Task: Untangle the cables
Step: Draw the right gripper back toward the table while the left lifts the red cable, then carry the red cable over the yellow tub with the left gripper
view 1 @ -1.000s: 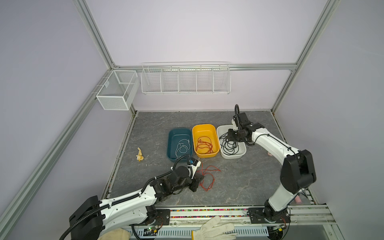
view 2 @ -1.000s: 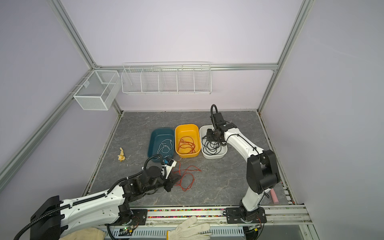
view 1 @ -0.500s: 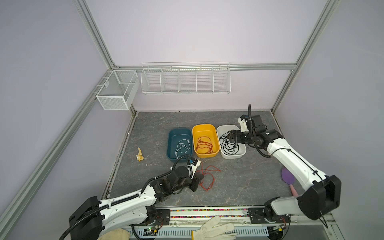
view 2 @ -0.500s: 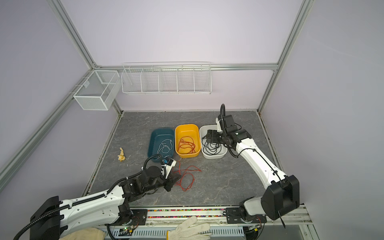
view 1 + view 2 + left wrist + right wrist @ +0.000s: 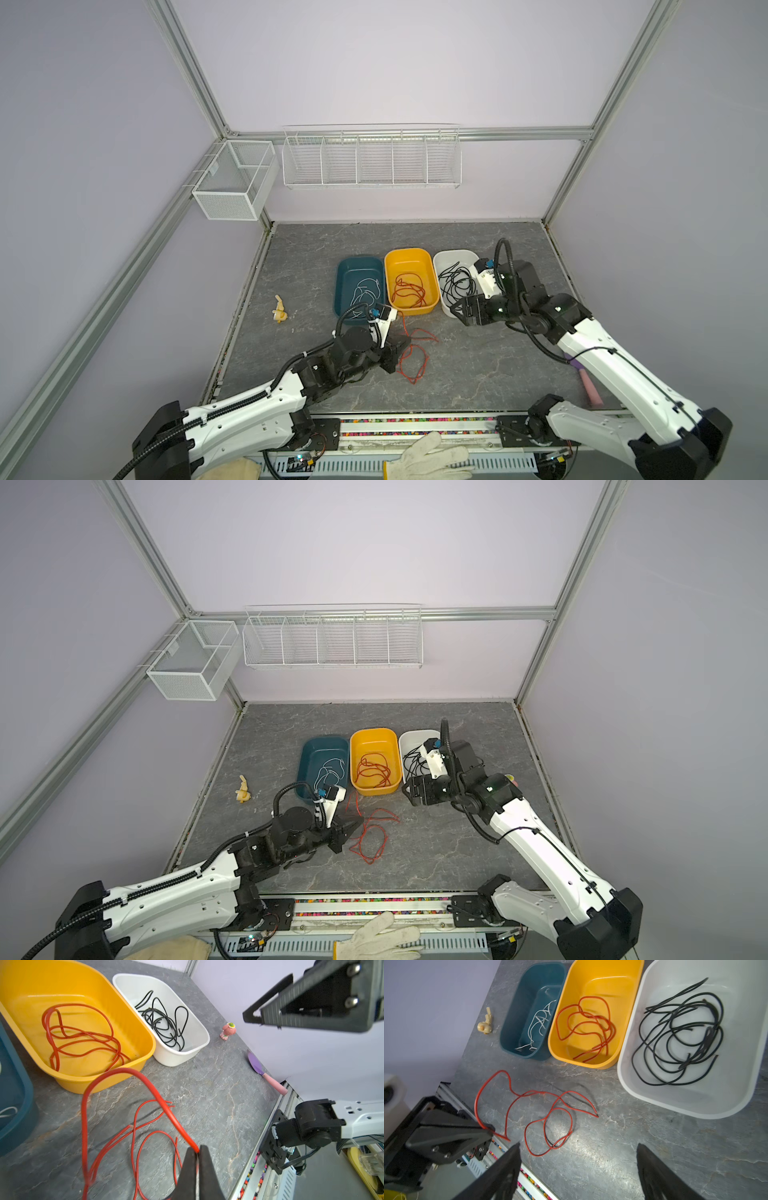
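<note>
**Near edge.** White work glove (image 5: 426, 455) on the front rail (image 5: 415, 430), off the table.

**Left gripper** (image 5: 197, 1152). Jaws pinched shut on the loose red cable (image 5: 124, 1070), with the held end lifted. The rest of the cable sprawls in loops on the grey tabletop (image 5: 478, 374), just short of the yellow tray (image 5: 407, 252).

**Open room.** Bare tabletop runs from the loops to the right edge. Along that edge lies a toy spatula (image 5: 264, 1073) with a purple head and pink handle. A pink figurine (image 5: 228, 1031) stands further back.

**Right gripper** (image 5: 578, 1145). Jaws spread wide with nothing between them, hanging above the table just before the white tray (image 5: 453, 252).

**Tray row, side by side.**
- Teal tray (image 5: 359, 259) holds the white cables (image 5: 363, 293).
- The yellow tray holds the red cables (image 5: 409, 291).
- The white tray holds the black cables (image 5: 679, 1030).

**Left edge.** Small yellow toy (image 5: 280, 313), well apart from the trays.

**Far wall.** Wire rack (image 5: 370, 158) and mesh basket (image 5: 232, 183).
</note>
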